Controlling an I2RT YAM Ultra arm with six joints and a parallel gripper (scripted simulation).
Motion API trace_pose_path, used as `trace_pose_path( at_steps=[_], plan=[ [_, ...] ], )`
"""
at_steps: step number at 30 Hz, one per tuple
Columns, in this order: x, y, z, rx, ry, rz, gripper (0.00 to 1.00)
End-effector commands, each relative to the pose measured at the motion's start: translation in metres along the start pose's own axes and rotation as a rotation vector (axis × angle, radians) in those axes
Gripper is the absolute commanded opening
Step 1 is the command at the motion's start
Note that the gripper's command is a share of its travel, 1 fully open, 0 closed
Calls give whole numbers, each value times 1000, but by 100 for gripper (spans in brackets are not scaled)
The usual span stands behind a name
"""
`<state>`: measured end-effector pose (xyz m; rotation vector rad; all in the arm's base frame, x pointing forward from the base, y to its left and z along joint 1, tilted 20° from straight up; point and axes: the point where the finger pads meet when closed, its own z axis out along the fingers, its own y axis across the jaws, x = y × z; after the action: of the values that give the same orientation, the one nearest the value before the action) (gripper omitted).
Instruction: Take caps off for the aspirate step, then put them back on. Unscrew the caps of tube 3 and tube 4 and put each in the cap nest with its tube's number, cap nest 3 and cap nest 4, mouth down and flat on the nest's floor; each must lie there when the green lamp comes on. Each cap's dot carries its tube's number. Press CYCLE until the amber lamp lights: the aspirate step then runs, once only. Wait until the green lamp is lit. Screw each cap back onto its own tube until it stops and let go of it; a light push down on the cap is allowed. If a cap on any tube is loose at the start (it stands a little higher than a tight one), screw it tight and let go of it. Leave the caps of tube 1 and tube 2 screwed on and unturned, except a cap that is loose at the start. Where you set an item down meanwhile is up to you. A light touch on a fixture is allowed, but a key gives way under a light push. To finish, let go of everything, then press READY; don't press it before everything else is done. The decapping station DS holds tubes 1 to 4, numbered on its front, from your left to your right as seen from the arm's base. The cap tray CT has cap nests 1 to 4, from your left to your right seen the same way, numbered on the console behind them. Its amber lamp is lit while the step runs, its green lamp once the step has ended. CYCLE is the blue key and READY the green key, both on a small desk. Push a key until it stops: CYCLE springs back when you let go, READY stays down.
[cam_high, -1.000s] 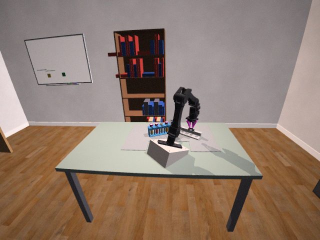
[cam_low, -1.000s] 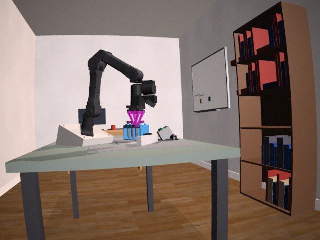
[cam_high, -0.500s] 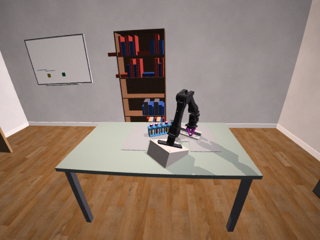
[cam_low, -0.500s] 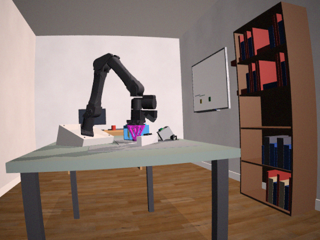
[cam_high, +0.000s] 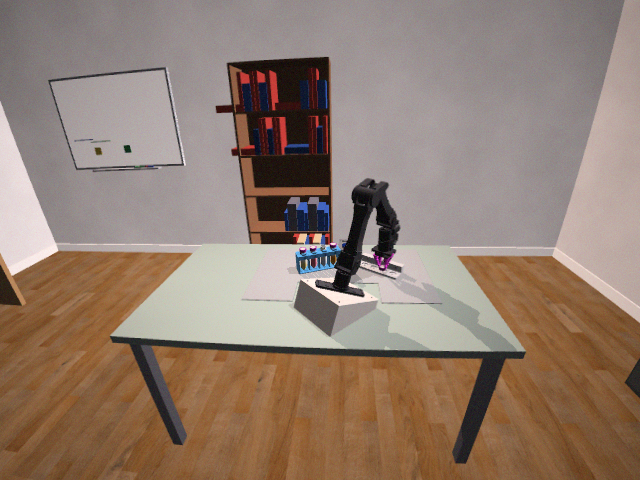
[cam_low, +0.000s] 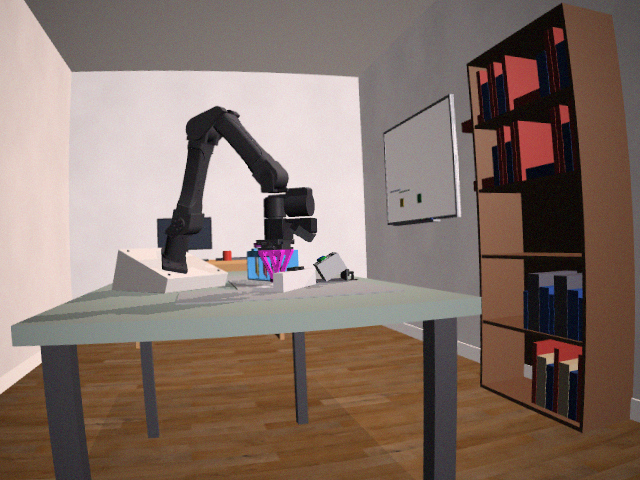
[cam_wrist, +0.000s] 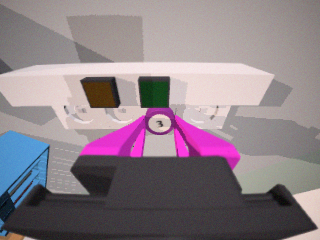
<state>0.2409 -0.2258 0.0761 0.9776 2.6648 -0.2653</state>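
Observation:
My gripper (cam_wrist: 159, 120) with magenta fingers is shut on a purple cap (cam_wrist: 160, 122) whose white dot reads 3. It holds the cap low over the white cap tray (cam_wrist: 137, 92), right in front of the console and below the green lamp (cam_wrist: 154, 91), between the second nest (cam_wrist: 120, 116) and the last nest (cam_wrist: 206, 114). I cannot tell whether the cap touches the nest floor. The amber lamp (cam_wrist: 100, 92) and the green lamp both look dull. The blue decapping station (cam_wrist: 20, 167) lies at the lower left. In the top view the gripper (cam_high: 383, 263) is down at the tray (cam_high: 387, 270), right of the station (cam_high: 317, 257).
The arm's white base block (cam_high: 334, 304) stands at the front of the mat. In the exterior view the small key desk (cam_low: 330, 266) sits beyond the tray (cam_low: 293, 280). The station's tubes still carry purple caps (cam_high: 312, 250).

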Motion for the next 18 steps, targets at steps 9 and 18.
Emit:
trace_pose_path(
  at_steps=[9, 18],
  plan=[
    [-5, -1, -4, 0, -19, -1, 0],
    [-7, -2, -4, 0, -19, -1, 0]
  ],
)
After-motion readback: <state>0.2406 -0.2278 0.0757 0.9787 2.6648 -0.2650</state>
